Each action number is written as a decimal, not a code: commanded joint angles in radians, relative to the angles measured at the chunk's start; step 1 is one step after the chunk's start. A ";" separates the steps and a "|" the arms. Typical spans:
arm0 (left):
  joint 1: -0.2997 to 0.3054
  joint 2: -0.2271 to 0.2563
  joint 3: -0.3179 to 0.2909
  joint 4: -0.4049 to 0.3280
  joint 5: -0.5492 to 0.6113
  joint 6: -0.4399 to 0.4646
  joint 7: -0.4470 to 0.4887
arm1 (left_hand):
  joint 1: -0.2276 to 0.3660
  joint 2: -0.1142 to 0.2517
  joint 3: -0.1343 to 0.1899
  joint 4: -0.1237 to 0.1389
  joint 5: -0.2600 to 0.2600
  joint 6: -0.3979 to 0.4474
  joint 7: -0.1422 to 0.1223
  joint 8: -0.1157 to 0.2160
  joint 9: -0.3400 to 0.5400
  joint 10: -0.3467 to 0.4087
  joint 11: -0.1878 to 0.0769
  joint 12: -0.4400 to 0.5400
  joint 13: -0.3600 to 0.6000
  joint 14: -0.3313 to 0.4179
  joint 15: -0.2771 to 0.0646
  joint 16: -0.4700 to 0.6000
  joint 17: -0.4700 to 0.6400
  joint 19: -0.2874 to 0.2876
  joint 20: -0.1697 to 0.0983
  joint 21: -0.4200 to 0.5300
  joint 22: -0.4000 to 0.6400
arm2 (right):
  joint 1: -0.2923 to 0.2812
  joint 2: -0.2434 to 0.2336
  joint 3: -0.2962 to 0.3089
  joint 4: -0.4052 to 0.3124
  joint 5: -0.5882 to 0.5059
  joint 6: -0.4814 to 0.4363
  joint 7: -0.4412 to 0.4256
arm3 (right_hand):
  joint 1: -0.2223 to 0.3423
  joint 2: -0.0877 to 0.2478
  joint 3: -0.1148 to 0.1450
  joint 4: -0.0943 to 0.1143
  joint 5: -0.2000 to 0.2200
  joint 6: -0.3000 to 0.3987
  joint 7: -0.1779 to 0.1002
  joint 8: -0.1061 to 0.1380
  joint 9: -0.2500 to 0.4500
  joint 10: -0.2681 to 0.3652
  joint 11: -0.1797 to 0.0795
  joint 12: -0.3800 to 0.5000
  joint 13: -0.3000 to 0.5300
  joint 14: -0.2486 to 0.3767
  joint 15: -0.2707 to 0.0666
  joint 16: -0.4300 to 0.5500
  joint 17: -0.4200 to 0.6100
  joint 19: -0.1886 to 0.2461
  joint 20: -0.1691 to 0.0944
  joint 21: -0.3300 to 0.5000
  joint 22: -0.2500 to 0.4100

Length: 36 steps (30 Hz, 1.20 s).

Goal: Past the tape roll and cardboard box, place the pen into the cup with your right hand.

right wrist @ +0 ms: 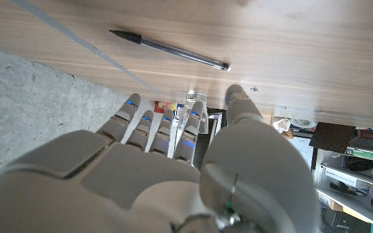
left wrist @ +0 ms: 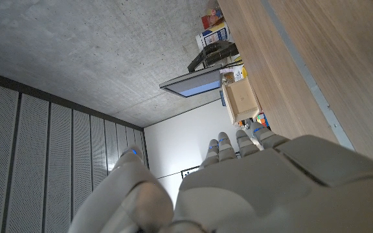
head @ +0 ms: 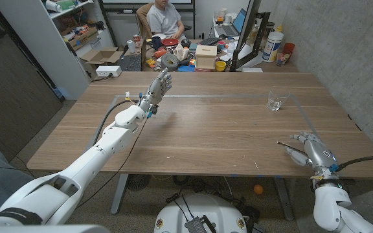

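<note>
Head view looks down on a wooden table, with your two white arms coming in from the bottom corners. Your right hand sits low near the table's right front edge, its fingers apart and holding nothing. The pen, thin and dark, lies flat on the wood just beside those fingers, on their left; you cannot tell from this view whether a fingertip touches it. In the right wrist view the pen lies beyond the fingertips, apart from them, with its pointed end aimed away from the thumb side.

The cup, a small clear glass, stands upright farther back on the right side of the table, well apart from the pen and from your right hand.

Your left arm reaches far across the left side of the table. Your left hand is raised above the table, short of the back edge, fingers extended and slightly apart, holding nothing.

A pale line of tape runs across the wood near the back. Behind the table a person sits among cluttered shelves and desks.
</note>
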<state>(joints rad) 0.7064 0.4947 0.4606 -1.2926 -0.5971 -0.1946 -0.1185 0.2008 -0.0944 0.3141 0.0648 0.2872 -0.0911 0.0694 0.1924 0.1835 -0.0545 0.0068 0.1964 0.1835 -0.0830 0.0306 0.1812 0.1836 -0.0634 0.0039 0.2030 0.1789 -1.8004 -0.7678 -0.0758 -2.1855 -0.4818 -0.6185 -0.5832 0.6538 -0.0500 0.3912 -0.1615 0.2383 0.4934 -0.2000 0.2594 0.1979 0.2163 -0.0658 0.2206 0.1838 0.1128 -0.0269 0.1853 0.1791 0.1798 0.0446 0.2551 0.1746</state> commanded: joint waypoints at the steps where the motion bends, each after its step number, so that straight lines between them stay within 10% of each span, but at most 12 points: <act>1: 0.005 0.000 0.001 -0.006 0.003 0.007 0.012 | 0.005 0.004 -0.005 -0.001 0.000 -0.005 -0.007 0.004 0.004 -0.009 0.004 0.003 0.005 -0.010 0.006 0.005 0.004 -0.008 0.006 0.000 0.004 | 0.037 -0.013 -0.034 0.027 0.041 -0.030 -0.021 | 0.012 0.004 0.010 0.002 0.006 0.006 0.001 0.008 0.003 0.012 0.000 0.006 0.002 0.016 0.001 0.008 0.005 0.004 0.006 -0.004 0.003; 36: 0.009 0.006 0.003 -0.024 0.007 0.024 0.026 | 0.007 0.008 -0.011 0.001 -0.001 -0.004 -0.008 0.004 0.004 -0.011 -0.001 0.004 0.005 -0.013 0.004 0.005 0.004 -0.016 0.021 0.000 0.004 | 0.105 -0.006 -0.097 0.136 0.154 -0.015 -0.166 | 0.034 0.012 0.024 0.014 0.004 0.145 -0.010 0.037 0.010 0.101 -0.017 0.031 0.003 0.101 -0.038 0.022 0.007 0.061 -0.002 -0.013 0.005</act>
<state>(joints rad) 0.7092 0.4956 0.4648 -1.3064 -0.5887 -0.1785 -0.0988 0.2047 -0.0905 0.3060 0.0647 0.2872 -0.0911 0.0694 0.1924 0.1835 -0.0545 0.0068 0.1964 0.1835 -0.0885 0.0362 0.1812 0.1836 -0.0793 0.0200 0.2030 0.1789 -1.7120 -0.7739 -0.1574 -2.0858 -0.3579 -0.6516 -0.7006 0.6737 -0.0426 0.4063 -0.1463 0.2383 0.6174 -0.2083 0.2865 0.2025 0.2969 -0.0819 0.2428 0.1838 0.1935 -0.0397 0.2002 0.1841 0.2262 0.0410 0.2436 0.1744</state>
